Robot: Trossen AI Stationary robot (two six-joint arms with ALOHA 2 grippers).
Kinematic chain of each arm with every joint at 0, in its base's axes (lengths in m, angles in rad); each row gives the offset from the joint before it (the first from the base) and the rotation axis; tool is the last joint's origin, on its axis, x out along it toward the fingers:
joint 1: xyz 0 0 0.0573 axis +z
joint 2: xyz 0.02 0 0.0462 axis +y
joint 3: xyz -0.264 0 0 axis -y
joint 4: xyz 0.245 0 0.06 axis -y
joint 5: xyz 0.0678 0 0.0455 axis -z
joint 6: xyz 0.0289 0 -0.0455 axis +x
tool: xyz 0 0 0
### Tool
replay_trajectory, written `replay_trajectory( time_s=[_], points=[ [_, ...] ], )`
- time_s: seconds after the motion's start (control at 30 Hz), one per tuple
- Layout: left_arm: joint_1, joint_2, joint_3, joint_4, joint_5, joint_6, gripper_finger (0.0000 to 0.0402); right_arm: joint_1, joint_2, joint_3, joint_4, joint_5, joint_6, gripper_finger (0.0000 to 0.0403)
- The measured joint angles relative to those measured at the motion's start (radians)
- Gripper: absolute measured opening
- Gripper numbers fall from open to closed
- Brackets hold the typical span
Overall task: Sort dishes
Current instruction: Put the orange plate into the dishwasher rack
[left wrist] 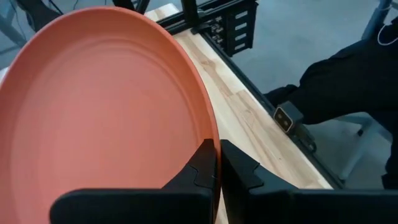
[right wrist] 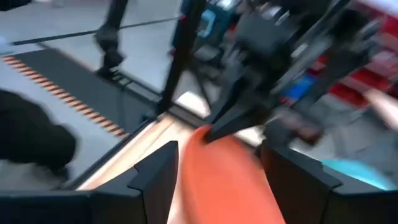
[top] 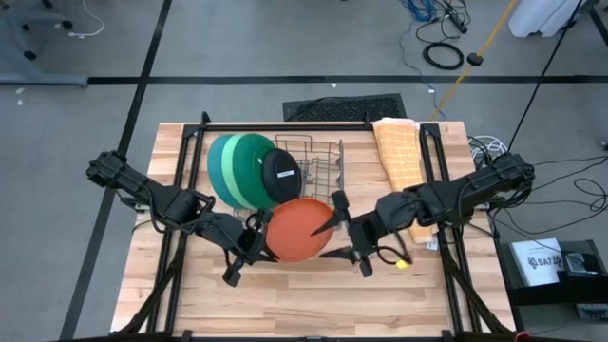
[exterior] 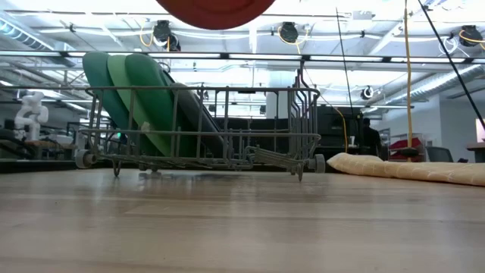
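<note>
The orange plate (top: 299,228) hangs in the air over the table's middle, and its lower rim shows at the top of the low view (exterior: 216,11). My left gripper (top: 258,245) is shut on its left rim. My right gripper (top: 332,228) is open at the plate's right side, and its fingers stand on either side of the rim (right wrist: 224,174). I cannot tell whether they touch it. The teal, light green and dark green plates (top: 237,171) and the black plate (top: 282,174) stand on edge in the grey wire rack (top: 318,161), leaning against its wires. My left gripper pinches the orange plate's rim (left wrist: 210,134) between its two fingers, one on the plate's inner face and one on its back. The fingers slant down from the table's left. The plate is lifted clear of the table and tilted.
The orange checked cloth (top: 399,152) lies at the far right of the table, next to the rack. A small yellow thing (top: 404,264) is fixed to my right arm's cable. Bare wood lies along the near edge (top: 304,304).
</note>
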Motion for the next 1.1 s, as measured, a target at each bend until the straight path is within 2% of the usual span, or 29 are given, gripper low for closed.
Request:
replay_trajectory(
  time_s=[0.1, 0.17, 0.27, 0.43, 0.67, 0.8, 1.1],
  points=[
    [0.002, 0.0, 0.0, 0.002, -0.003, -0.014, 0.0011, 0.012, -0.023, 0.0, 0.041, 0.071, -0.071, 0.0226],
    [0.002, 0.0, 0.0, 0.031, -0.053, -0.024, 0.0011, 0.026, -0.041, 0.0, 0.063, 0.114, -0.108, 0.0226],
    [0.017, 0.0, 0.0, 0.11, -0.153, -0.086, 0.001, 0.053, -0.075, 0.0, 0.077, 0.159, -0.148, 0.0226],
    [0.062, -0.002, -0.048, 0.29, -0.216, -0.211, 0.001, 0.102, -0.112, 0.0, 0.075, 0.192, -0.163, 0.0214],
    [0.158, -0.002, -0.238, 0.59, -0.343, -0.413, 0.001, 0.167, -0.106, 0.0, 0.067, 0.195, -0.166, 0.0196],
    [0.212, -0.002, -0.367, 0.859, -0.346, -0.495, 0.001, 0.205, -0.091, 0.0, 0.053, 0.195, -0.158, 0.0189],
    [0.291, 0.003, -0.651, 1.383, -0.448, -0.64, 0.001, 0.282, -0.049, 0.0, 0.031, 0.195, -0.151, 0.0172]
  ],
)
